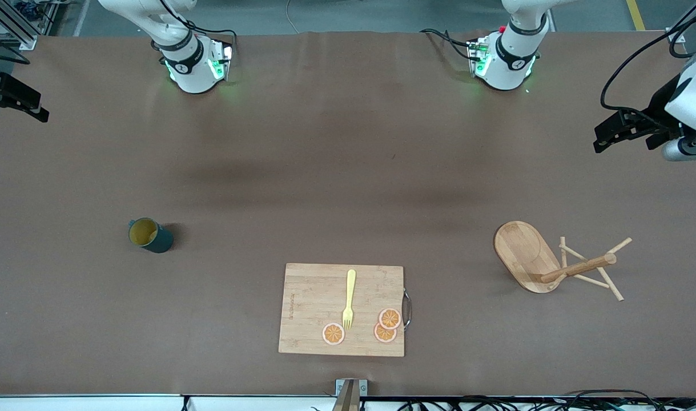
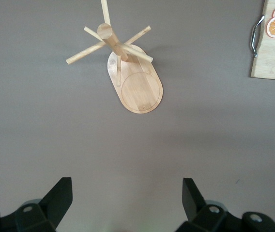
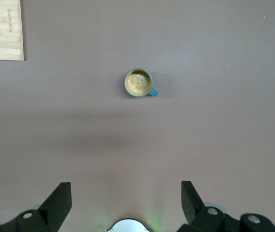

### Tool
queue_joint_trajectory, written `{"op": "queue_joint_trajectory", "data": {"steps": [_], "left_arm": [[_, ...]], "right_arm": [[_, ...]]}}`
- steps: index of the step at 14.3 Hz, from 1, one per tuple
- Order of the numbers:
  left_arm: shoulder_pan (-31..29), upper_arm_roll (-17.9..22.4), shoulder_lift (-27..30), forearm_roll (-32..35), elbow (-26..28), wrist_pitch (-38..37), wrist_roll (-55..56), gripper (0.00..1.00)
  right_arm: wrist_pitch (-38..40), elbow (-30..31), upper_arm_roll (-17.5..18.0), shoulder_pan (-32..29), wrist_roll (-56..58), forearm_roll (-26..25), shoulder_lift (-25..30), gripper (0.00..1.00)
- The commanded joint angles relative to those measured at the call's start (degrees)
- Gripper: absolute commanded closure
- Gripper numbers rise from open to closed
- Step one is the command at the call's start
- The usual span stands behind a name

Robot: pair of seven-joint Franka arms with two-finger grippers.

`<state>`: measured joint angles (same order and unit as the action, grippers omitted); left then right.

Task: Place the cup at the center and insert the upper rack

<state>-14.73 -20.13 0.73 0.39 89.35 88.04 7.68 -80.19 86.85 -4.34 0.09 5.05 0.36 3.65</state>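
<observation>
The cup [image 1: 149,234], dark teal with a mustard-yellow inside, stands upright toward the right arm's end of the table; it shows again [image 3: 138,82] in the right wrist view, with its small handle. The upper rack [image 1: 553,261], a light wooden mug tree with an oval base, a round post and thin pegs, stands toward the left arm's end [image 2: 128,67]. My left gripper [image 2: 127,186] hangs open and empty, high over that end of the table [image 1: 607,136]. My right gripper [image 3: 126,188] also hangs open and empty, high over its own end [image 1: 19,101]. Neither touches anything.
A bamboo cutting board [image 1: 313,311] with a metal handle lies nearer to the front camera, between the cup and the rack. On it lie a yellow fork [image 1: 349,299] and three orange slices [image 1: 389,318]. A brown mat [image 1: 348,171] covers the table.
</observation>
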Motion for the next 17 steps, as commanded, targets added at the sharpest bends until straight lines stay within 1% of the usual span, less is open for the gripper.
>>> {"op": "queue_joint_trajectory", "data": {"steps": [1,5,7,8,10,12,13,14,17], "left_arm": [[-0.5,-0.1,0.6,0.7,0.1,0.2,-0.6,0.00],[-0.6,0.1,0.2,0.6,0.1,1.2,-0.6,0.00],[-0.6,0.2,0.2,0.6,0.2,1.2,-0.6,0.00],[-0.6,0.3,0.4,0.6,0.1,1.2,-0.6,0.00],[-0.6,0.4,0.4,0.5,-0.1,1.2,-0.7,0.00],[-0.6,0.4,0.4,0.4,0.0,1.2,-0.7,0.00],[-0.6,0.4,0.5,0.4,0.1,1.2,-0.7,0.00],[-0.6,0.4,0.6,0.4,0.1,1.1,-0.7,0.00],[-0.6,0.4,0.8,0.2,0.1,0.7,-0.7,0.00]], "right_arm": [[-3.8,-0.4,0.4,-1.5,0.3,-0.4,-2.8,0.00],[-12.2,-0.3,0.4,-3.7,0.8,-0.1,-12.4,0.00],[-13.5,1.6,0.5,-3.5,0.8,0.0,-14.5,0.00],[-16.5,4.5,0.5,-3.5,0.8,0.2,-15.2,0.00],[-27.2,14.2,0.5,-3.7,0.7,1.2,-15.2,0.00],[-37.2,23.2,0.5,-4.7,0.8,5.2,-15.2,0.00],[-42.0,26.2,0.5,-4.5,1.1,5.2,-15.4,0.00],[-45.5,27.7,0.5,-4.6,1.8,5.2,-16.8,0.00],[-53.8,27.5,0.5,-6.1,5.9,5.2,-24.0,0.00]]}}
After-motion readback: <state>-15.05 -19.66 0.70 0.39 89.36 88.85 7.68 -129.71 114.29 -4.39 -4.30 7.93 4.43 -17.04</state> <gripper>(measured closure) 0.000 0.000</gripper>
